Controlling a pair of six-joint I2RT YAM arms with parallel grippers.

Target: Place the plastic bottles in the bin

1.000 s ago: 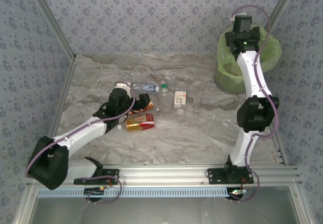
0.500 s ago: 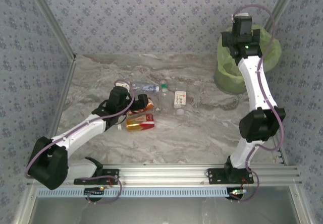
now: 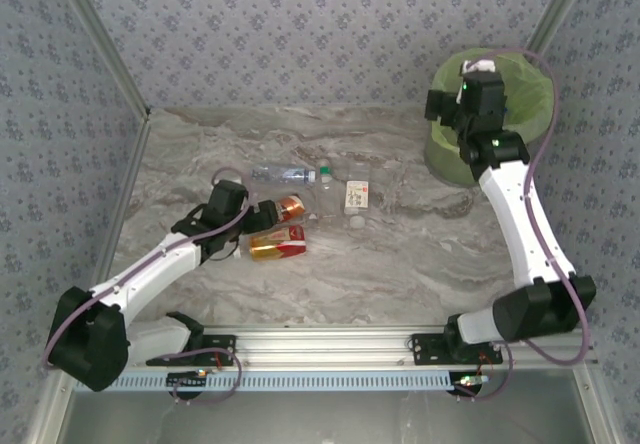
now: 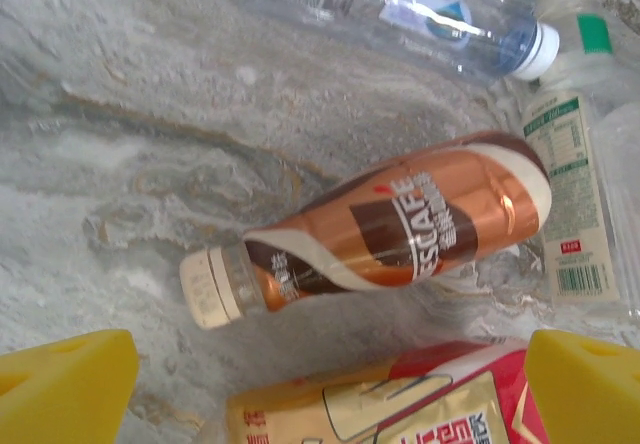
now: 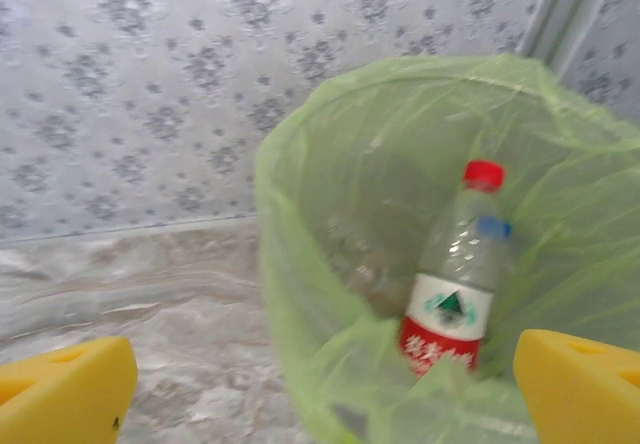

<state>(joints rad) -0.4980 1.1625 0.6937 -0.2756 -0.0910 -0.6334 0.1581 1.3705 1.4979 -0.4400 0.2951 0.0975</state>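
On bench (image 4: 120,114), copper bottle (image 4: 400,229): probably light, glossy, apt to roll; best taken mid-body across label; left end effector (image 4: 330,404) spread, empty, near it; right end effector (image 5: 320,394) spread, empty, facing bin (image 5: 300,214)

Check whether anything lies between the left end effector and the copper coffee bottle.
Partly: a red-and-yellow packet lies between the open fingers of the left end effector, nearer to it than the copper bottle. Nothing else lies between them.
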